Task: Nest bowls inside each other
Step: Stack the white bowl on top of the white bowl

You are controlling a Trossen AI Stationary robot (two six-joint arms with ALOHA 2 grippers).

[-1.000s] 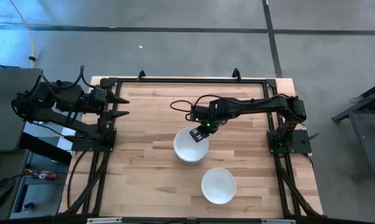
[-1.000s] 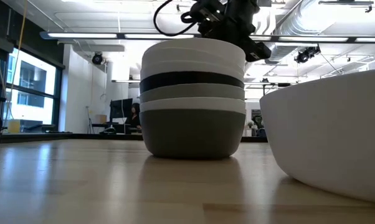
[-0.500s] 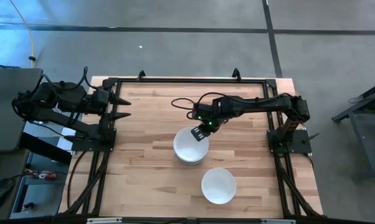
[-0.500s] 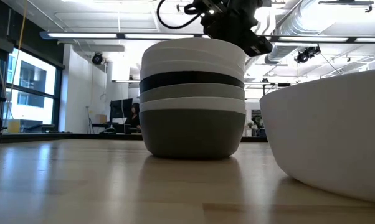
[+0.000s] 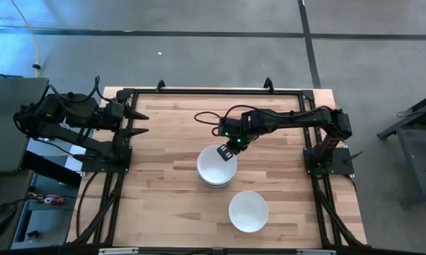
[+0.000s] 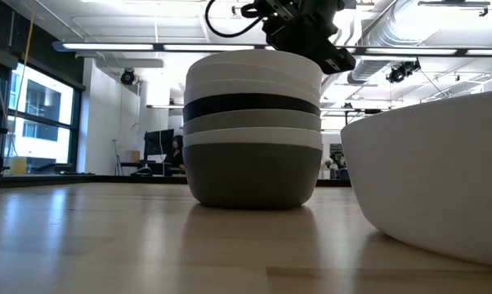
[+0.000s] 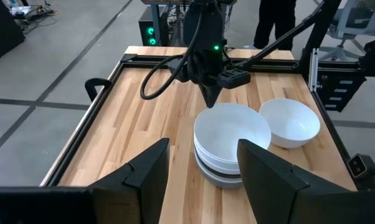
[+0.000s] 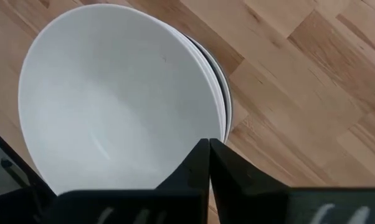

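Under right end effector (image 5: pixel 228 151), stack's (image 6: pixel 252 131) lower bowls hidden

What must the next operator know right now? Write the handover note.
Right tool: shut, empty, above the far rim of the bowl stack.
Left tool: open, empty, parked at the table's left edge.
Done: the stack sits mid-table, white bowl on top, black and grey bowls showing lower down in the low view.
Left: one loose white bowl sits beside the stack, nearer the front edge; nest it into the stack.
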